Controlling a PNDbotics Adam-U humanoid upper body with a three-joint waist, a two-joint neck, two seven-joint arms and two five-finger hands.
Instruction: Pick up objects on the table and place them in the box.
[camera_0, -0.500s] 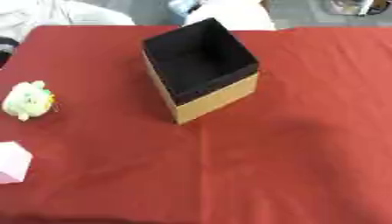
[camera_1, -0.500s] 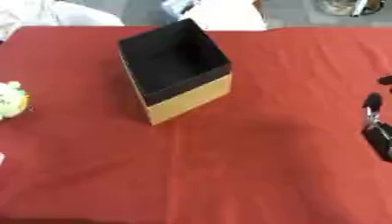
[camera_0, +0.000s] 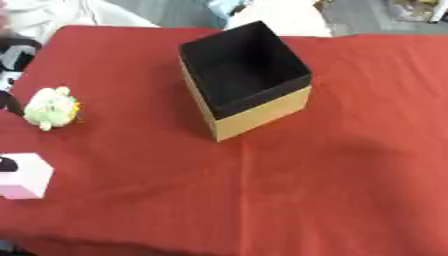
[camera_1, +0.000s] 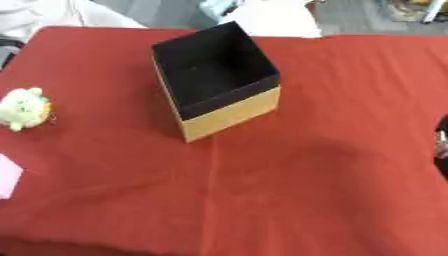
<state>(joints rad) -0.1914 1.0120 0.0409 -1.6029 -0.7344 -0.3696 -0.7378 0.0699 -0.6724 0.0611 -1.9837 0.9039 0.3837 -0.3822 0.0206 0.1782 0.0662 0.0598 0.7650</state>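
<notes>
Writing: no brand, label or lettering can be read on any object; the box sides are plain tan, and the pink block shows no print.
Box (camera_0: 247, 80): open-topped, black inside, tan cardboard outside, standing upright on the red cloth toward the far middle of the counter (camera_0: 332, 190), one corner turned toward the camera. Nothing can be seen inside it, though its dark floor is hard to make out.
Plush toy (camera_0: 52, 107): small, pale green and cream with a touch of orange at one side, lying on the cloth near the left edge, well apart from the box. Its shape is blurred; what sort of figure it is cannot be told.
Pink block (camera_0: 24, 175): a light pink box-shaped thing at the near left edge, closer to the camera than the plush toy; cut off by the frame in the right eye view, where only a corner shows.
Left robot hand (camera_0: 9, 102): only thin dark pieces show at the left border beside the plush toy and at the pink block's upper corner, probably parts of the hand; whether its fingers are spread or curled cannot be told.
Right robot hand (camera_1: 442, 150): a dark sliver at the right border of the right eye view, mostly cut off; its finger state cannot be told.
Far edge: white cloth and blurred floor clutter beyond the counter, too indistinct to name.
</notes>
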